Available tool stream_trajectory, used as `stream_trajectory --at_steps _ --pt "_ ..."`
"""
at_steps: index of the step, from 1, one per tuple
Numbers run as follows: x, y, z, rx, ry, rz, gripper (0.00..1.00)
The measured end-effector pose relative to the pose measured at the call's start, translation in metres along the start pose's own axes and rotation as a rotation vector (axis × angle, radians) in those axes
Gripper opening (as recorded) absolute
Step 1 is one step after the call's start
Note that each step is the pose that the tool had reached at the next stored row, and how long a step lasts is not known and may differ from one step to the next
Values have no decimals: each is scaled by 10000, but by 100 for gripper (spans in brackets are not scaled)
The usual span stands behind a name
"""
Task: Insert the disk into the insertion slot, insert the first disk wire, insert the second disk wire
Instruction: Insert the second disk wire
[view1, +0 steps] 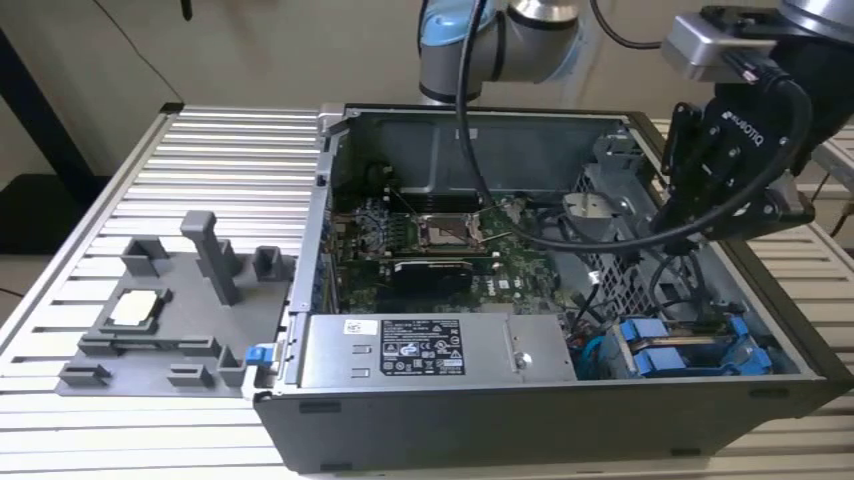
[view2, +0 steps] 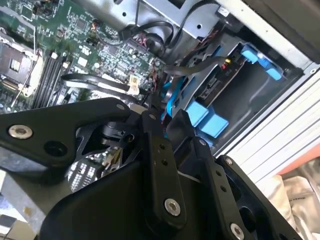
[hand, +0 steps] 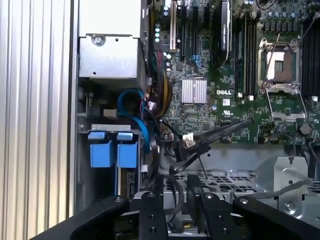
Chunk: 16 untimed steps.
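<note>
- Blue plastic gave it away: the disk (view1: 667, 355), clipped in its blue carrier, sat down in the insertion slot (view1: 727, 335). That's the drive cage at the near corner of the case (view1: 534, 420), on the exterior view's right, just beside the power supply (view1: 427, 350).
- Two blue tabs sat side by side there in the first wrist view. I couldn't tell which bay was which, and the drive's metal face was hidden.
- Long axis, as I read it: the carrier ran along the case's near wall, with the tabs toward the power supply and the far end toward the exterior view's right.
- The gripper (hand: 174, 187) hung above the open case, over the perforated panel (hand: 220, 180), well apart from the carrier. In the exterior view the disk lay below it and toward the near wall.
- The fingers were parted with a narrow gap and had nothing clamped, as far as I could make out. A black wire crossed that gap in the first wrist view, but it looked to be lying down in the case rather than held.
- A blue cable (hand: 144, 127) curled between the cage and the motherboard (hand: 220, 95), with a black wire carrying a pale tag (hand: 189, 141) near it. I couldn't tell whether either was plugged into the drive.
- My guess is the disk step was done.
</note>
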<state>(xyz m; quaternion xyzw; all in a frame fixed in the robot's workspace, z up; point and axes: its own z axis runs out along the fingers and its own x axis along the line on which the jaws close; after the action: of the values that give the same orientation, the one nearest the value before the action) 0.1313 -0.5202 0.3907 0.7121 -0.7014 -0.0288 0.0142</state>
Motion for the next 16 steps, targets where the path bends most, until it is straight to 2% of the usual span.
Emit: stream_trajectory --at_steps 6,11,12,16 --pt "-17 255 52 210 2 -1 33" --pt "-24 459 88 483 5 -5 33" --pt "-24 483 91 550 7 -8 33" --pt "-24 485 91 569 7 -9 33"
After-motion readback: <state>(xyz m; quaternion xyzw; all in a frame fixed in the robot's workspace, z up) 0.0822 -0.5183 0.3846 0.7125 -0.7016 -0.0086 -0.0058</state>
